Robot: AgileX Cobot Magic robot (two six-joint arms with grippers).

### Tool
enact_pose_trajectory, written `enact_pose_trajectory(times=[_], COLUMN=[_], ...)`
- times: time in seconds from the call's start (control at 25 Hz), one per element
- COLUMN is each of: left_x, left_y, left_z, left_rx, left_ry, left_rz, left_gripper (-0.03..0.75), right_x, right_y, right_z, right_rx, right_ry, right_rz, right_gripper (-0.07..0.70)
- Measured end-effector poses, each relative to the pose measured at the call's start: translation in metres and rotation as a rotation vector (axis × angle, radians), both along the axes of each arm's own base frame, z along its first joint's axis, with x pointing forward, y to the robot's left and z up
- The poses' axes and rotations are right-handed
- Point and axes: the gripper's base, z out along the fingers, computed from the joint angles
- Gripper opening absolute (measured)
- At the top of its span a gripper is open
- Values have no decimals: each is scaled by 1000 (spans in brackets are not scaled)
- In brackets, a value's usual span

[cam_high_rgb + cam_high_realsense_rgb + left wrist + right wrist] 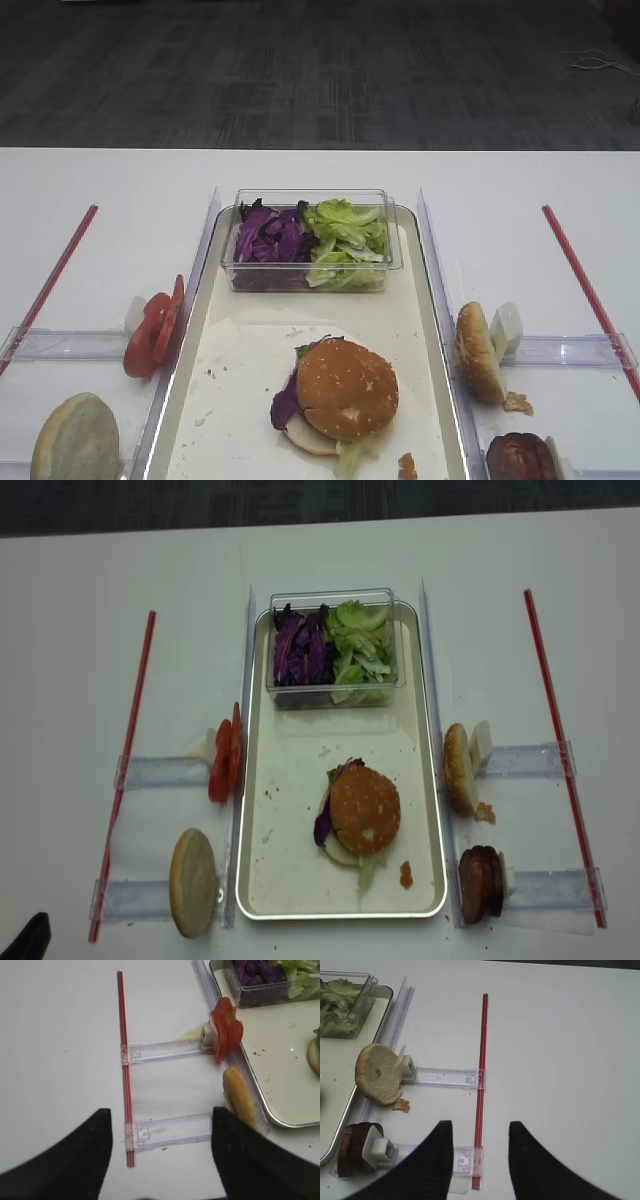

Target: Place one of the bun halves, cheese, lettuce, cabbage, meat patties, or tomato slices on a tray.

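The sesame bun top [347,388] sits on the tray [425,330], crowning a stack with purple cabbage and lettuce [352,459] showing under its edge. It looks light, soft and easy to crush, so I judge that a gentle hold across its rim is best. The right gripper [480,1160] hangs over the bench with its jaws apart and empty. The left gripper [160,1152] also holds nothing, with its jaws wide.

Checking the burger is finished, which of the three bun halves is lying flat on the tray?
The sesame-topped bun half capping the stack on the tray; the other two stand on edge outside its rim.
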Motion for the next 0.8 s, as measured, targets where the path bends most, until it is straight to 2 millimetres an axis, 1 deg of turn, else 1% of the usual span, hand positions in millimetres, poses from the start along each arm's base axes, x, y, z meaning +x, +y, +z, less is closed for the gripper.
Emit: enact_pose_trajectory(times=[0.32, 0.4, 0.44, 0.52, 0.64, 0.68, 0.72, 0.8], left_x=[0, 0, 0, 0, 0, 0, 0, 0], left_y=[0, 0, 0, 0, 0, 0, 0, 0], left_z=[0, 0, 0, 0, 0, 0, 0, 0], left_rx=[0, 0, 0, 0, 0, 0, 0, 0], left_ry=[0, 0, 0, 0, 0, 0, 0, 0], left_rz=[0, 0, 0, 0, 0, 0, 0, 0], left_gripper=[412, 412, 412, 412, 412, 412, 412, 412], right_x=[0, 0, 0, 0, 0, 0, 0, 0], right_y=[0, 0, 0, 0, 0, 0, 0, 1], right_z=[0, 0, 0, 0, 0, 0, 0, 0], right_rx=[2, 2, 2, 2, 2, 2, 7, 19], right_ry=[0, 0, 0, 1, 1, 1, 2, 2], right_rz=[3, 3, 3, 3, 3, 3, 2, 3], right_gripper=[300, 316, 340, 412, 580, 619, 649, 675])
